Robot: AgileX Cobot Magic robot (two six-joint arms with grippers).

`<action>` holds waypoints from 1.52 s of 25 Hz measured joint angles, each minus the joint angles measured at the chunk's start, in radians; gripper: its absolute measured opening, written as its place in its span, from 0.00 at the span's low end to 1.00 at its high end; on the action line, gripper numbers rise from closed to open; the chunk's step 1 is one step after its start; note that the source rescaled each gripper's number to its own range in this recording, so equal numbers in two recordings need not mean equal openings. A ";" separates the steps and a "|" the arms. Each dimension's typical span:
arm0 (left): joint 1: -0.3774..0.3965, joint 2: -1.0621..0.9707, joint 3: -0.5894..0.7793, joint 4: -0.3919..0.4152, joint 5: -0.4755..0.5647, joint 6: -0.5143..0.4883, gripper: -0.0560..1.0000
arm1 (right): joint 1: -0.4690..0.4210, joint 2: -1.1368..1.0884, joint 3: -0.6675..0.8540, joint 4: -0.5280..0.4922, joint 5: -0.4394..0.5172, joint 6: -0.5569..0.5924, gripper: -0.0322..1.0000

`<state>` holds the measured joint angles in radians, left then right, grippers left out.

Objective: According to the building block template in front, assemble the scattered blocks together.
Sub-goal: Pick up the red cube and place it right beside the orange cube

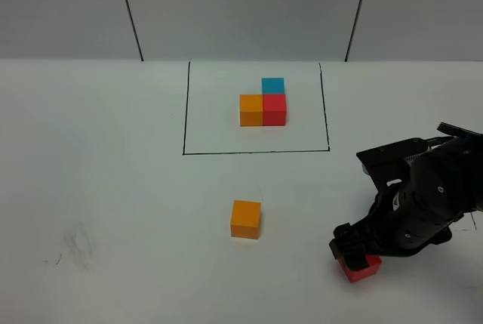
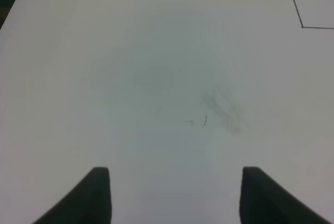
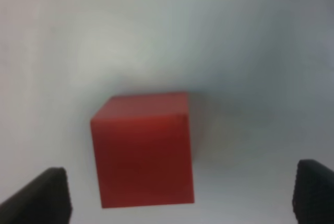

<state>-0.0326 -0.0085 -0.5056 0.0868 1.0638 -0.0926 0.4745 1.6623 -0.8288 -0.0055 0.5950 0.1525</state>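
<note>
Red matte cube sits off-centre between the right gripper's wide-open fingers; uneven closing may skew or eject it. Left gripper parted, empty.

Robotics lab test bench. Plain white tabletop, white partition panels with dark seams far beyond right gripper. Drawn black rectangle framing joined cube template; loose orange cube beside that gripper. Grey scuffs ahead of left gripper.
</note>
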 joint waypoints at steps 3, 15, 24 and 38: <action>0.000 0.000 0.000 0.000 0.000 0.000 0.26 | 0.000 0.011 0.000 0.000 -0.012 0.000 0.74; 0.000 0.000 0.000 0.000 0.000 0.000 0.26 | 0.000 0.089 -0.019 0.000 -0.045 -0.001 0.74; 0.000 0.000 0.000 0.000 0.000 0.000 0.26 | 0.000 0.138 -0.020 0.005 -0.056 -0.003 0.74; 0.000 0.000 0.000 0.000 0.000 0.000 0.26 | 0.000 0.103 -0.031 0.030 -0.026 -0.121 0.04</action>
<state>-0.0326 -0.0085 -0.5056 0.0871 1.0638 -0.0926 0.4745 1.7650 -0.8602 0.0245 0.5689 0.0313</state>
